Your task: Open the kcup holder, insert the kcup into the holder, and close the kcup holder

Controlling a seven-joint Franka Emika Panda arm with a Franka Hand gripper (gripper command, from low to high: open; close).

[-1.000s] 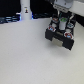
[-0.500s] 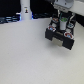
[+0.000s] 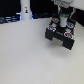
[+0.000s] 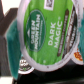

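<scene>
- Black holder (image 3: pixel 61 36) sits on the white table (image 3: pixel 25 55) in the exterior view, directly under the gripper (image 3: pixel 63 20). The gripper hangs just above the holder's top, with something pale and green between its fingers; too small here to be sure, but it reads as the kcup (image 3: pixel 63 20). A tall white robot-arm base stands well away from the hand, toward the exterior view's left.
- Green foil fills the wrist view: the kcup's (image 4: pixel 47 32) lid, printed "Green Mountain" and "Dark Magic", lies right against the camera, between the dark fingers (image 4: pixel 11 42). The hand is clamped on the kcup. Dark holder parts show past the lid's edge, close beneath the hand.
- Judged step: inserting. The kcup is over the holder but not yet released. Whether the holder is fully open beneath the hand I cannot tell.
- Next move, as I judge it: lower straight, keep the kcup level over its slot, then let go; a tilt could jam the rim.
</scene>
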